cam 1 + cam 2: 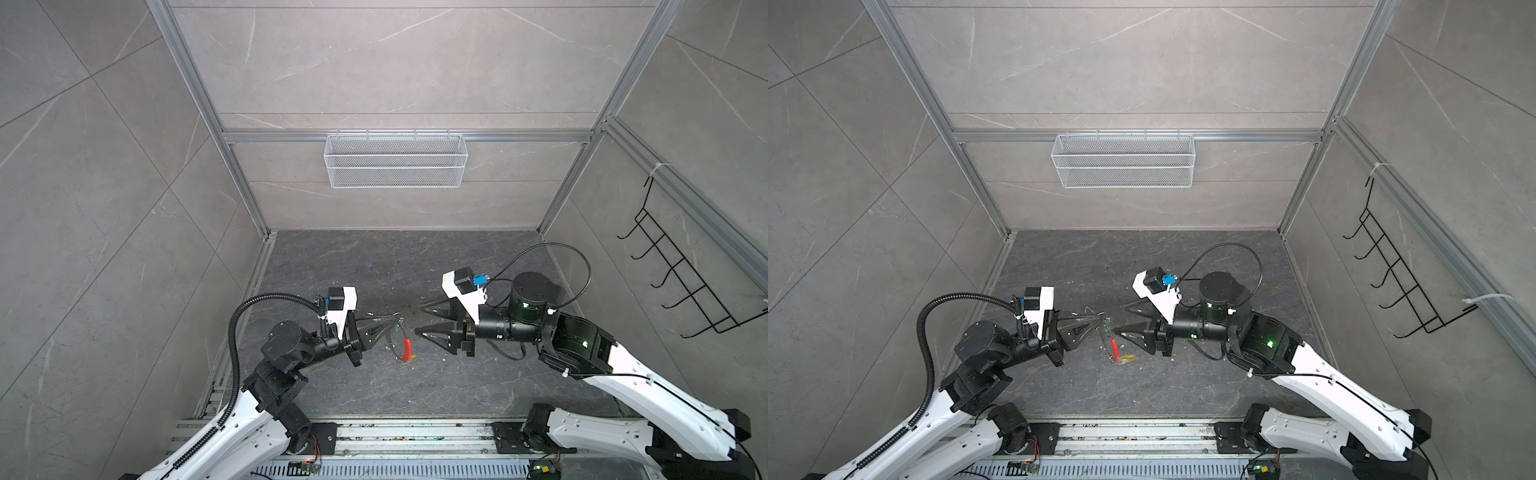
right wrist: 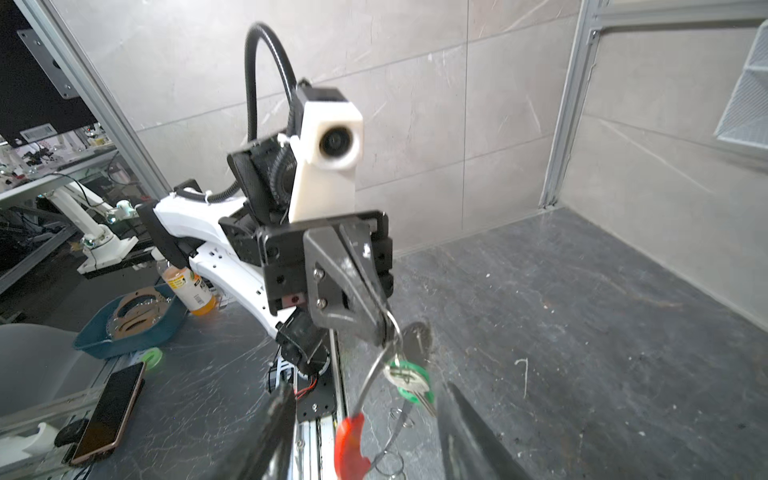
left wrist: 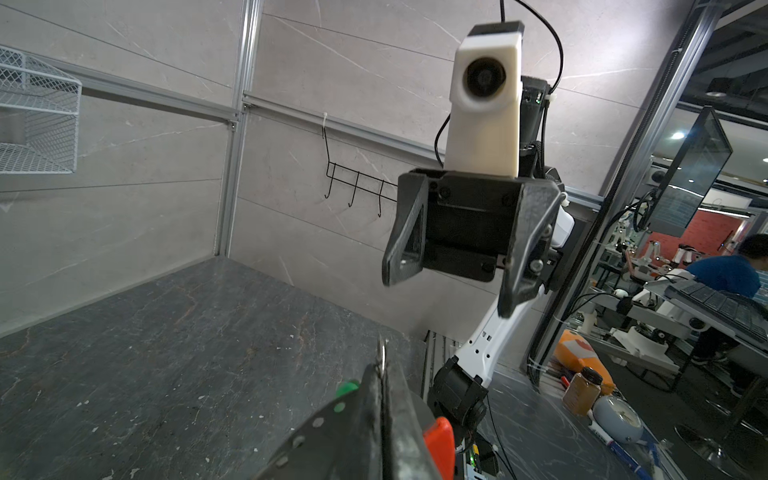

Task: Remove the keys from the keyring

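in both top views the left gripper [image 1: 398,321] is clamped shut on the keyring [image 1: 407,346], which hangs below its tip over the dark marbled table [image 1: 332,257], with the green key [image 1: 398,331] just under that tip, the yellow key [image 1: 414,356] by the loop's low end, and the right gripper [image 1: 417,320] just beside, jaws apart, holding nothing. in the left wrist view only a green edge and a red corner show past the closed fingers [image 3: 370,419]. in the right wrist view the green key [image 2: 409,380] dangles under the left gripper, the yellow key hidden, grey tiled walls [image 2: 415,104] behind.
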{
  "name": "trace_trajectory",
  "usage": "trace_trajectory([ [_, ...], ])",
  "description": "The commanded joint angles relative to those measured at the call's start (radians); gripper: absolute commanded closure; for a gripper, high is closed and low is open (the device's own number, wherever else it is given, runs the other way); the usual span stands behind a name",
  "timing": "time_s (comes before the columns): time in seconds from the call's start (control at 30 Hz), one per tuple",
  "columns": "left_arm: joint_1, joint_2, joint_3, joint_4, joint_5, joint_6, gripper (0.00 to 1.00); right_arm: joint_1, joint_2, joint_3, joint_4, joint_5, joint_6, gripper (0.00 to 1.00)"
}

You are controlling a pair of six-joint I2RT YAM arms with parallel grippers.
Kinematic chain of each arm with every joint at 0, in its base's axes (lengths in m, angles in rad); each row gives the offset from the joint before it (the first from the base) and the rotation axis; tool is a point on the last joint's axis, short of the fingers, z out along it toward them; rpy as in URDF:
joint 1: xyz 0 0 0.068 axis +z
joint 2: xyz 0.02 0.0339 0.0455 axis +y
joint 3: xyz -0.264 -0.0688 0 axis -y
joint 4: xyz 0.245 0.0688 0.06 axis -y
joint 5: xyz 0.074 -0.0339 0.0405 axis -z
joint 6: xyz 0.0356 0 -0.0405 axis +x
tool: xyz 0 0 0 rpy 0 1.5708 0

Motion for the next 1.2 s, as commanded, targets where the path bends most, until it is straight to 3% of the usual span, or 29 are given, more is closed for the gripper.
trace_trajectory([
  [0.0,-0.002,-0.006,0.034,0.063,0.015,0.015,1.0,-0.026,0.075,0.026,0.058,-0.093,0.045,0.45],
  [0.13,-0.002,-0.018,0.029,0.064,0.003,0.015,1.0,-0.028,0.109,0.027,0.099,-0.145,0.071,0.48],
  [0.33,-0.002,-0.032,0.024,0.057,-0.016,0.022,1.0,-0.027,0.127,-0.005,0.129,-0.171,0.102,0.66],
  [0.57,-0.003,-0.033,0.015,0.073,-0.028,0.017,1.0,-0.026,0.129,-0.029,0.146,-0.188,0.116,0.79],
  [0.77,-0.002,-0.017,0.035,0.056,-0.019,0.003,1.0,-0.029,0.127,-0.029,0.142,-0.185,0.119,1.0],
  [0.83,-0.003,-0.017,0.055,0.005,-0.023,0.006,1.0,-0.04,0.122,-0.017,0.098,-0.177,0.111,1.0],
  [0.9,-0.002,-0.022,0.075,-0.061,-0.027,0.015,0.74,-0.066,0.114,-0.005,0.035,-0.173,0.103,1.0],
  [0.93,-0.002,-0.025,0.086,-0.095,-0.025,0.021,0.68,-0.077,0.112,0.005,-0.003,-0.177,0.092,1.0],
  [1.03,-0.002,-0.016,0.138,-0.223,0.014,0.041,0.6,-0.1,0.117,0.046,-0.157,-0.186,0.03,1.0],
  [1.17,-0.003,0.065,0.227,-0.377,0.099,0.065,0.59,-0.109,0.137,0.102,-0.327,-0.183,-0.05,1.0],
])
